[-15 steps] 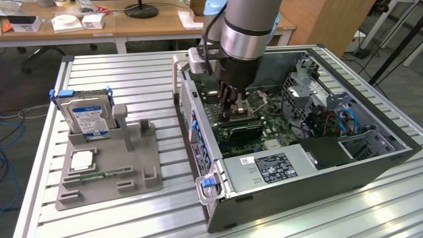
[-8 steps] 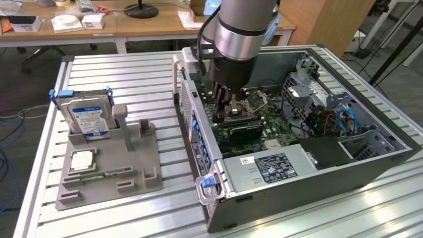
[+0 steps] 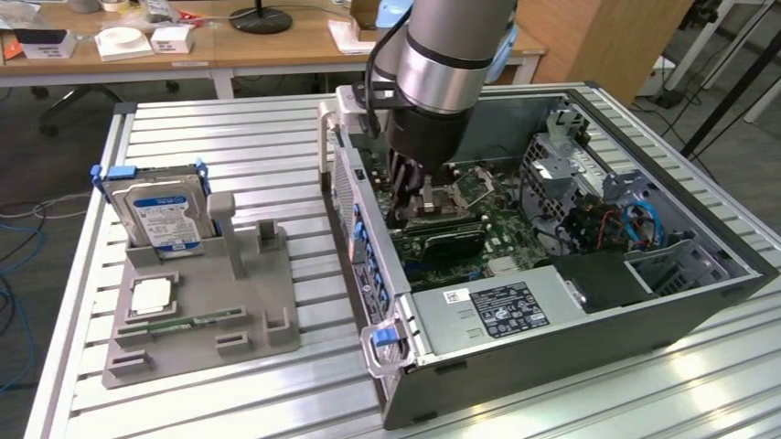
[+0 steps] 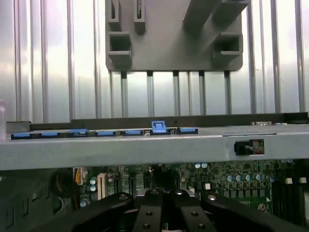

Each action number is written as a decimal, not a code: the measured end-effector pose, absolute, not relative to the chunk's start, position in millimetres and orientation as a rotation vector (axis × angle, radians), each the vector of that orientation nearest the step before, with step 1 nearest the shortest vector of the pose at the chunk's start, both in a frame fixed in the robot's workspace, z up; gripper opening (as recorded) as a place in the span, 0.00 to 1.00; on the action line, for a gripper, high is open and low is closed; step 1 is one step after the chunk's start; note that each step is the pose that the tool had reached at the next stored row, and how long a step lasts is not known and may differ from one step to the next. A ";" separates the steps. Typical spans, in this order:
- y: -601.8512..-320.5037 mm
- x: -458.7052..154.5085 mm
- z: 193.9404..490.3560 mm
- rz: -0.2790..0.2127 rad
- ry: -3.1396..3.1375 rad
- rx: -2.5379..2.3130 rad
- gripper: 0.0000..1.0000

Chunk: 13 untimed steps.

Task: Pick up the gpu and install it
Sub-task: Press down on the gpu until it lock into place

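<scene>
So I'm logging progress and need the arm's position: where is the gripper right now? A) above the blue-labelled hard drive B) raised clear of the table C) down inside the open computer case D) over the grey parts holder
C: the gripper is lowered inside the open computer case, just above the motherboard.

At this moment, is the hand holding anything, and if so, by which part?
Cannot be told. The hand is shut, low inside the computer case, just above the gpu; any contact between them is hidden.
</scene>
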State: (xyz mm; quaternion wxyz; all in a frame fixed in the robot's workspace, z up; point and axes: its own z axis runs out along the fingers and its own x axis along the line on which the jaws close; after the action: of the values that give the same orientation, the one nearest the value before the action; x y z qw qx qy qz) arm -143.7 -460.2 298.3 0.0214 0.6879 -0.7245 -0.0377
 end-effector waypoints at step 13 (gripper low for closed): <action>-460.1 -150.7 292.6 -0.131 -2.246 2.134 0.11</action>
State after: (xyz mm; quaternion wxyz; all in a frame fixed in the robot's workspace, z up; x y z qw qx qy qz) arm -150.7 -460.1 292.6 0.0202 0.6880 -0.7242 -0.0421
